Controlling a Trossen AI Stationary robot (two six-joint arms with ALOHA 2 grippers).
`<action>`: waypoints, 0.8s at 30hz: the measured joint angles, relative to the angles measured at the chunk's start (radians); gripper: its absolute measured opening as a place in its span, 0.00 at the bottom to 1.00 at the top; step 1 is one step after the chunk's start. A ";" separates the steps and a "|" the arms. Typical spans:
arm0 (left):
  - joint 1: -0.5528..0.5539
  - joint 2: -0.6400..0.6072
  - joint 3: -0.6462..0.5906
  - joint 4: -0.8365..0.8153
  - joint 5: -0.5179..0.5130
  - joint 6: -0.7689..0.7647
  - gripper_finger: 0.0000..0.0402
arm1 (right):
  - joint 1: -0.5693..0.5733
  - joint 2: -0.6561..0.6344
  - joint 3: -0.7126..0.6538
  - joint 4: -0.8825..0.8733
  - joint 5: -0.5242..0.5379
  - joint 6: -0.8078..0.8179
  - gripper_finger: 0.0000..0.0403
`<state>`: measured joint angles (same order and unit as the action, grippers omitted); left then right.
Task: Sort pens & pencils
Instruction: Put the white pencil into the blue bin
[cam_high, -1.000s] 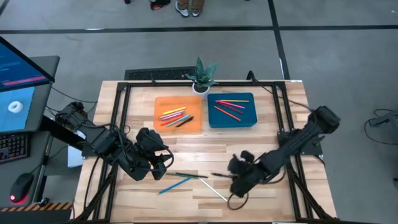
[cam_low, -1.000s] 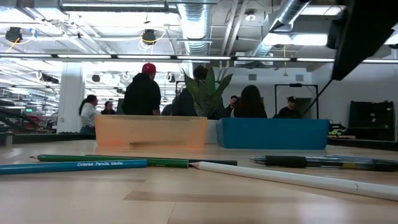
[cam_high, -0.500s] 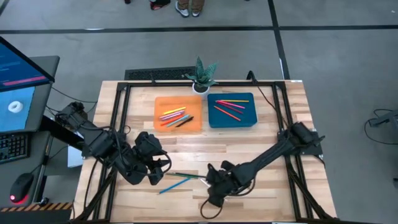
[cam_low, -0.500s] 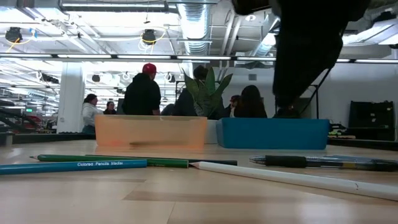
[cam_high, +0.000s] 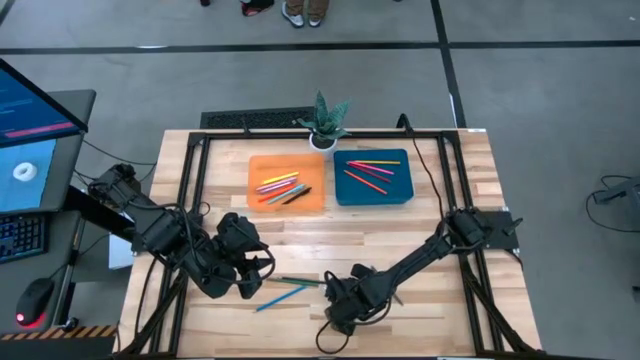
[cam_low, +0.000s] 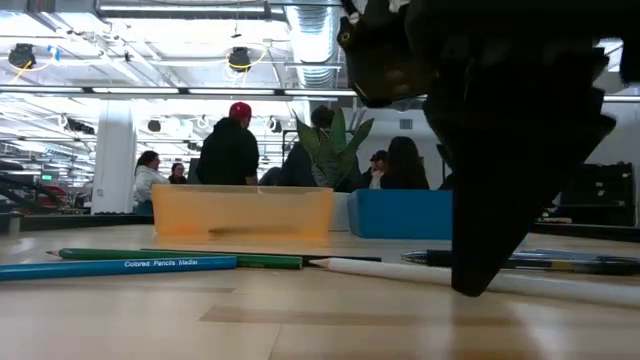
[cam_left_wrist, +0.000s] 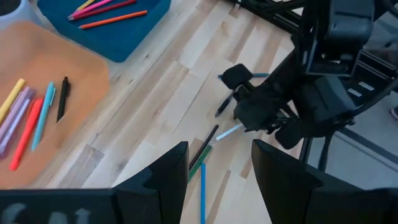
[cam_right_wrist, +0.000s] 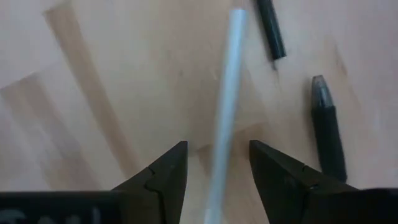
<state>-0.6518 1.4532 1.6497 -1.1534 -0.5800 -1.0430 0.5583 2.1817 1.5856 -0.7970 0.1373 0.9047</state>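
Observation:
My right gripper (cam_high: 335, 302) points down at the table's near middle, open. Its fingers (cam_right_wrist: 171, 165) stand on either side of a white pencil (cam_right_wrist: 226, 106), with a gap on each side. A black pen (cam_right_wrist: 328, 134) lies beside it. In the low view this gripper (cam_low: 478, 275) reaches down close to the white pencil (cam_low: 560, 291). A blue pencil (cam_high: 279, 295) and a green pencil (cam_high: 300, 281) lie flat to its left. My left gripper (cam_left_wrist: 217, 167) hovers open above the table, at the left (cam_high: 255, 275).
An orange tray (cam_high: 262, 162) with several pens and a blue tray (cam_high: 400, 192) with several pencils sit at the far middle. A small potted plant (cam_high: 328, 120) stands behind them. Black frame rails (cam_high: 190, 190) run along the table's sides. People stand in the room beyond.
My right gripper has swung toward the table's left edge and come down from the right side. It now stands low over the white pencil, with its fingers at table level. The pencils have not moved.

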 joint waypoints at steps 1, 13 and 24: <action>0.000 0.000 0.000 0.000 0.000 0.002 0.42 | -0.002 -0.002 0.000 0.002 -0.006 0.000 0.48; 0.000 0.000 0.000 -0.004 0.000 0.003 0.42 | -0.015 -0.001 -0.001 -0.012 -0.036 -0.023 0.32; 0.001 0.000 0.000 -0.004 -0.001 0.002 0.42 | -0.017 -0.041 -0.004 -0.010 -0.077 -0.041 0.03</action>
<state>-0.6511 1.4532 1.6497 -1.1572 -0.5812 -1.0409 0.5411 2.1411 1.5818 -0.8070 0.0605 0.8635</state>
